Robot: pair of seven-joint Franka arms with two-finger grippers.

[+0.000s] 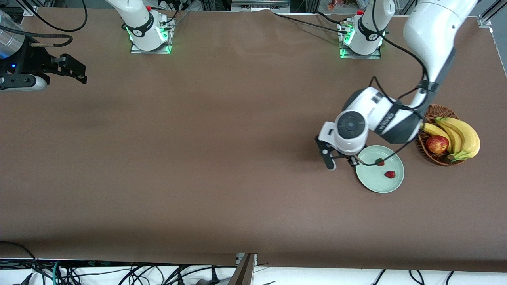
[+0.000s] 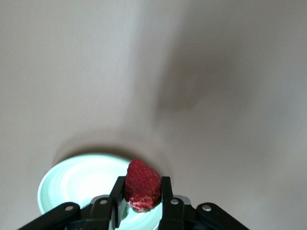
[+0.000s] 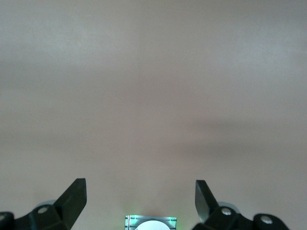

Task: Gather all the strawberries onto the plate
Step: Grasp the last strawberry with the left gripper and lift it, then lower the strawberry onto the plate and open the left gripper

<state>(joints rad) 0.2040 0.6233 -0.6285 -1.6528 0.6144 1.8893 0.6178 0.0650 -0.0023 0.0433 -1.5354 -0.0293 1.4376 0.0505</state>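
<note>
Two strawberries [image 1: 385,168] are lying on the plate [image 1: 372,183], close to the basket [image 1: 435,158]. Going left to right, the right gripper [image 3: 140,197] is waiting with its fingers wide apart over the table [image 1: 198,158]. The left gripper [image 2: 143,197] is hanging over the table just beside the plate, pinching a third strawberry [image 2: 142,184].

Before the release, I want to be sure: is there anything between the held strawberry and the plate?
Nothing visible. The left gripper is shut on a strawberry over the table, just beside the plate. Two strawberries lie on it, away from that spot.
</note>
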